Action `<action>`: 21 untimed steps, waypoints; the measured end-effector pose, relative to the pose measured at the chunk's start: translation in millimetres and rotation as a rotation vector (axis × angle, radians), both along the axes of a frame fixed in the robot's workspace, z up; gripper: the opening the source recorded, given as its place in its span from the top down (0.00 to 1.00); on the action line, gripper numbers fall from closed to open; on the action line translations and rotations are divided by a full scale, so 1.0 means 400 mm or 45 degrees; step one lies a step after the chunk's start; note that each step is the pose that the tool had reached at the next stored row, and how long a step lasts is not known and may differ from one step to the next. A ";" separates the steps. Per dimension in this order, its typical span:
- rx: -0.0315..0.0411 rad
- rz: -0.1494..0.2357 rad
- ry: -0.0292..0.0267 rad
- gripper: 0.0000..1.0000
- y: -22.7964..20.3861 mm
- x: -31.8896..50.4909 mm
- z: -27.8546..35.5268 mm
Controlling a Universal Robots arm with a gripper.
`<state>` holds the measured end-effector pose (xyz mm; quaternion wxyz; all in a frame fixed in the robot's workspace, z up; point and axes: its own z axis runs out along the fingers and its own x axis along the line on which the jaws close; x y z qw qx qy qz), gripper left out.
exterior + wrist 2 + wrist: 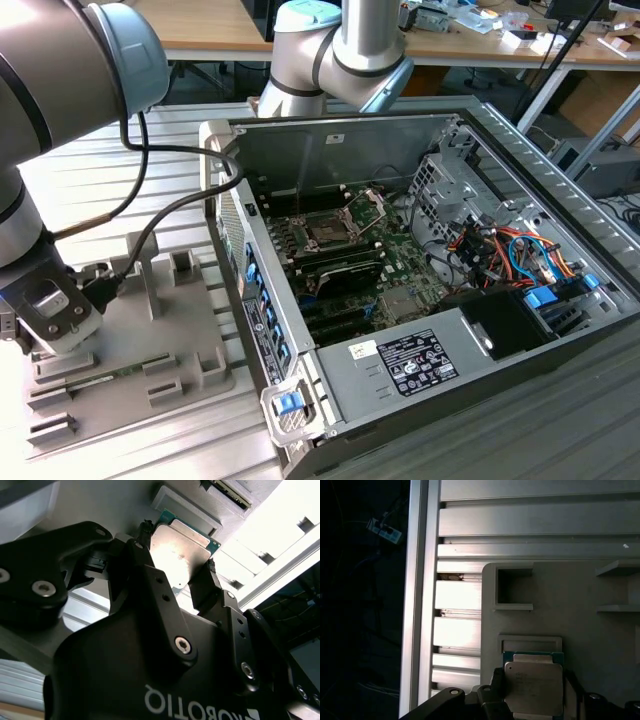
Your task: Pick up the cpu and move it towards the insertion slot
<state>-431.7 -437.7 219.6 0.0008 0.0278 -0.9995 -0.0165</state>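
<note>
Grey plastic lies under the robot arm (pixel 40 150) in the exterior view. It is a tray (pixel 200 335) on the slatted metal desk (pixel 100 190), toward the exterior view's left. Just beside the tray stands an open computer case (pixel 470 150). Inside it, on the green board, sits the insertion slot (pixel 330 228), a square with a dark middle and a shiny frame. The slot is well apart from the arm's end, and the case wall stands between them.

In the second wrist view the tool (pixel 177 560) has its black fingers (pixel 145 555) on two opposite sides of the cpu (pixel 182 550). The jaws stand narrow and hold the chip by its edges. Its pale metal top shines in the light.

In the first wrist view the chip sits flat between the fingers. It is just beside a shallow pocket (pixel 530 644) in the tray, near the desk's edge. I cannot tell if the chip is off the tray.

The step in hand looks like the pick-up: the grab is made, but the carry is not yet begun. I think the move to the slot calls for a firm, level hold. It also needs enough height to clear the case wall.
</note>
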 end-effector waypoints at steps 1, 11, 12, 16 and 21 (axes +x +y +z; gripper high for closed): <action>0.0000 0.000 0.0000 0.45 0.000 0.000 0.001; 0.0000 0.000 -0.0001 0.45 0.000 0.000 0.006; 0.0000 0.000 -0.0001 0.45 0.000 0.000 0.007; 0.0001 0.000 -0.0001 0.45 0.000 0.000 0.009; 0.0000 0.000 -0.0001 0.45 0.000 0.000 0.013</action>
